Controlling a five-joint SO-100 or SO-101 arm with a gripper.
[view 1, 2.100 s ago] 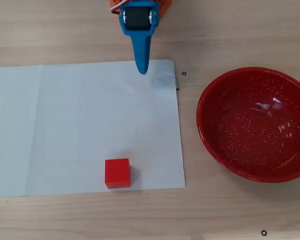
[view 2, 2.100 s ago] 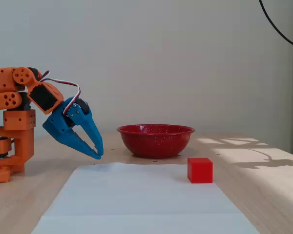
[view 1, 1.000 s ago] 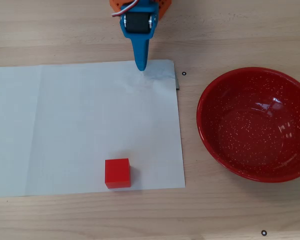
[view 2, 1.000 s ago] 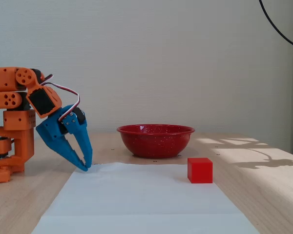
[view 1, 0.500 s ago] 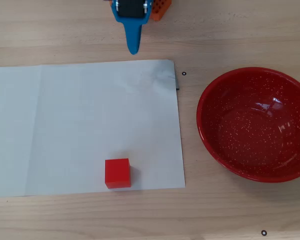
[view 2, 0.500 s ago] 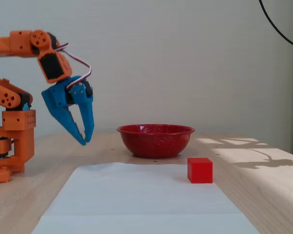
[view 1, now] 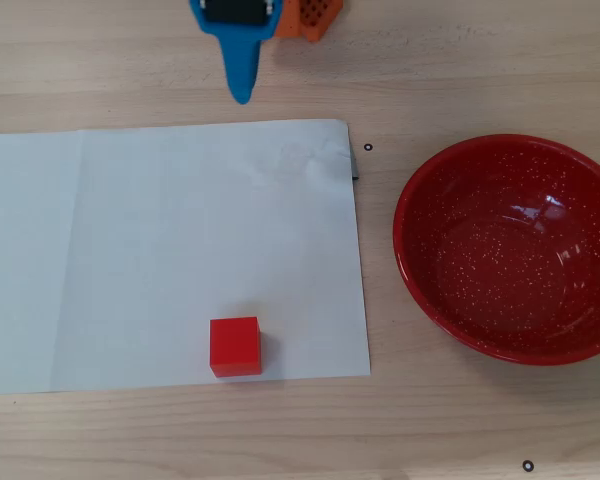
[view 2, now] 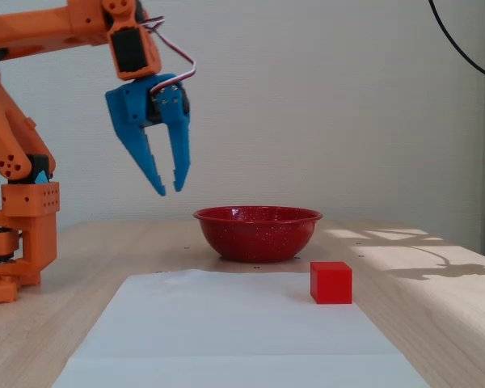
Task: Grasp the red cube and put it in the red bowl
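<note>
The red cube [view 1: 235,346] sits on the white paper sheet [view 1: 160,250] near its lower right corner; in the fixed view it [view 2: 331,283] stands right of centre. The red bowl [view 1: 460,300] with white speckles stands empty on the wood to the right of the sheet, and shows behind the cube in the fixed view [view 2: 257,233]. My blue gripper [view 2: 170,191] hangs high above the table, points down, empty, with a narrow gap between its fingertips. In the overhead view only its tip [view 1: 242,92] shows at the top edge, far from the cube.
The orange arm base [view 2: 20,242] stands at the left in the fixed view. The table is light wood [view 1: 280,430]. Small black dots mark the table [view 1: 368,148]. A cable hangs at the fixed view's top right.
</note>
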